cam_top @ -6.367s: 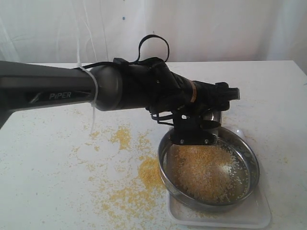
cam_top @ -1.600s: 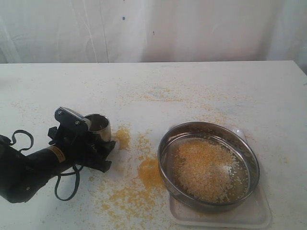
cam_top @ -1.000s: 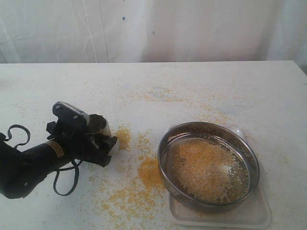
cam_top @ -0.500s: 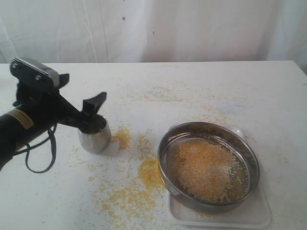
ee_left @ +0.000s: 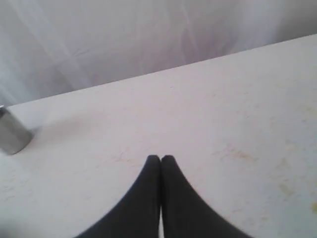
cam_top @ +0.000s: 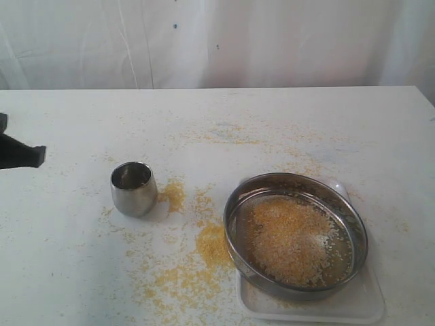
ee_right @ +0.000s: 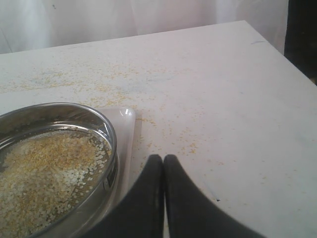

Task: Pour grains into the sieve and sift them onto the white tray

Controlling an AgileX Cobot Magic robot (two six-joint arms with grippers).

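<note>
Gone from over the small steel cup [cam_top: 133,188], the left arm has drawn back to the far left edge, leaving the cup upright and alone on the surface [cam_top: 81,272]. The left gripper [ee_left: 160,158] shows its fingers pressed together, holding nothing. The cup looks empty from here.

Right of it, a good scatter of yellow meal [cam_top: 212,246] lies spilled on the surface. Next comes the sieve [cam_top: 238,261], sitting on the white tray [cam_top: 353,309], with the grains [cam_top: 292,238] spread over its mesh, golden with paler bits on the right side.

The sieve looks stiff and light, but its shiny rim wall is likely slippery; I'd pinch that wall and keep it level, since the grains shift easily. The right gripper [ee_right: 163,158] hangs closed and empty, well above the table and away from the tray.
</note>
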